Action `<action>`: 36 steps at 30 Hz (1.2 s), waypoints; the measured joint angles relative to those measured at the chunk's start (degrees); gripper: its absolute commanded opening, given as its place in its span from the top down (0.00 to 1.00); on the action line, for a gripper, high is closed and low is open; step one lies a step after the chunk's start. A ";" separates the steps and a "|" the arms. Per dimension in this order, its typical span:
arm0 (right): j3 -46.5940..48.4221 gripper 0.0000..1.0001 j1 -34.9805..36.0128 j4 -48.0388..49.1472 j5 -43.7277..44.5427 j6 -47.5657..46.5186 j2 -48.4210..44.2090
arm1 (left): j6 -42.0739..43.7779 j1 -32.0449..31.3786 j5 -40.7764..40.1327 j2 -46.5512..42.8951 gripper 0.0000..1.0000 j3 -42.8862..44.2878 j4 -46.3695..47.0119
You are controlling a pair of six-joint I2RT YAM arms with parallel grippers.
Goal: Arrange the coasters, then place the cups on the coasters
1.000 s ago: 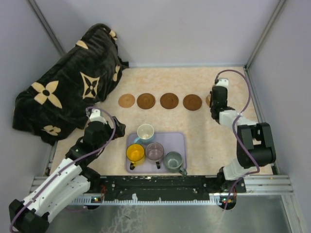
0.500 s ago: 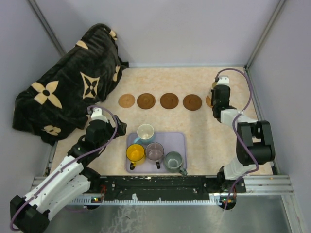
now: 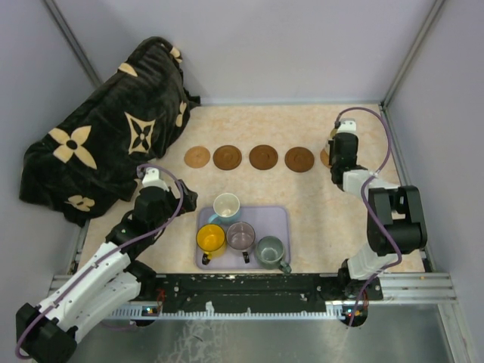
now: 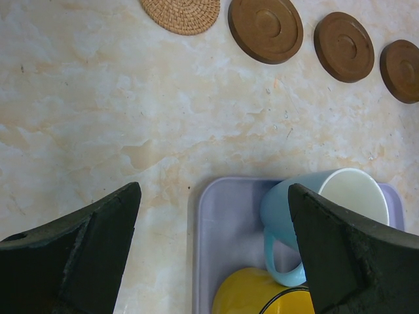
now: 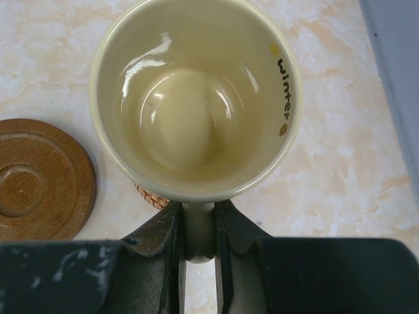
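Observation:
Five coasters lie in a row: a tan woven one, three dark ones, and a woven one mostly hidden under my right gripper. That gripper is shut on the handle of the cream cup, which is upright over the woven coaster. The light blue cup, yellow cup, mauve cup and grey-green cup stand in the lavender tray. My left gripper hangs open above the tray's left edge, holding nothing.
A black blanket with tan flower prints is heaped at the back left. Grey walls close the table at the back and both sides; the right wall is close to the cream cup.
The right gripper with the cream cup has edged slightly toward the back. The left arm has shifted a little. Both grippers keep their state.

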 measured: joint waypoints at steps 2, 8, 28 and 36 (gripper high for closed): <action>-0.02 1.00 -0.11 -0.02 0.00 0.00 0.07 | 0.00 0.00 0.00 0.17 0.00 0.00 0.00; -0.07 1.00 -0.28 -0.02 0.07 0.11 0.09 | 0.00 0.00 0.00 0.48 0.00 -0.02 0.02; -0.85 1.00 -0.28 -0.11 0.02 1.09 0.39 | -0.04 0.00 0.00 0.52 0.00 -0.15 0.02; -0.85 1.00 -0.28 -0.07 0.04 1.29 0.55 | -0.07 0.00 0.00 0.50 0.00 -0.50 0.00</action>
